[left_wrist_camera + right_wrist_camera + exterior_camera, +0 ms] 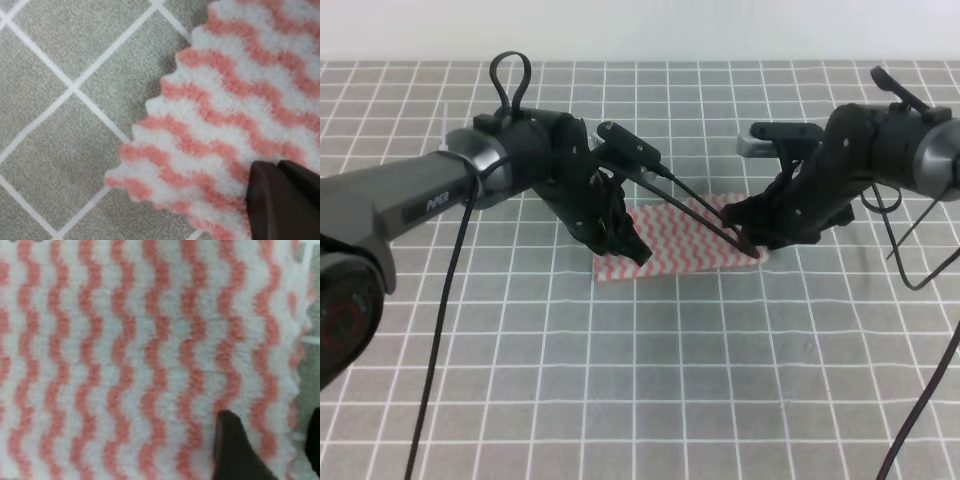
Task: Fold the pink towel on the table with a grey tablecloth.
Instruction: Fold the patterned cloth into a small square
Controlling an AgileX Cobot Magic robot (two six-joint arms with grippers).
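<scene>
The pink towel (685, 240) lies flat on the table with a grey tablecloth (650, 380), its zigzag stripes showing. My left gripper (634, 248) is down on the towel's near left part. In the left wrist view its dark fingers (267, 200) sit pressed together into the pile of the pink towel (240, 100), a little in from the frayed corner. My right gripper (752, 240) is at the near right corner. In the right wrist view it (272, 445) is open, one finger (231, 450) on the pink towel (125, 355) and the other just past its right edge.
Both arms lean in from the sides, and their black cables (440, 330) trail over the tablecloth at the left and at the far right. Grey gridded cloth (60, 90) surrounds the towel on all sides.
</scene>
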